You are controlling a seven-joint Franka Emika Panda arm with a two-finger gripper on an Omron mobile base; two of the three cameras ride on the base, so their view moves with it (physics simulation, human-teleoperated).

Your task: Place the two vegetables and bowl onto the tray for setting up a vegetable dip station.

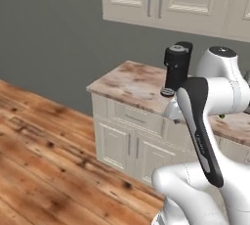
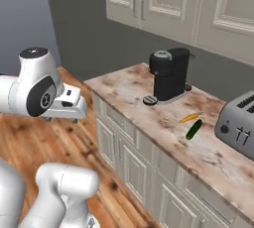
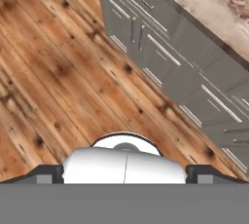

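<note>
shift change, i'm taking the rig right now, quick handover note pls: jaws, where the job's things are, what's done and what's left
Gripper: hangs over the wood floor beside the cabinets; the finger tips sit far apart at the hand view's bottom edge, so the jaws look open and hold nothing.
Carrot and dark-green vegetable: lying close together on the counter, between the coffee machine and the toaster.
Done: nothing yet; both vegetables untouched.
Left: find the bowl and tray, then place both vegetables and the bowl on the tray.
</note>
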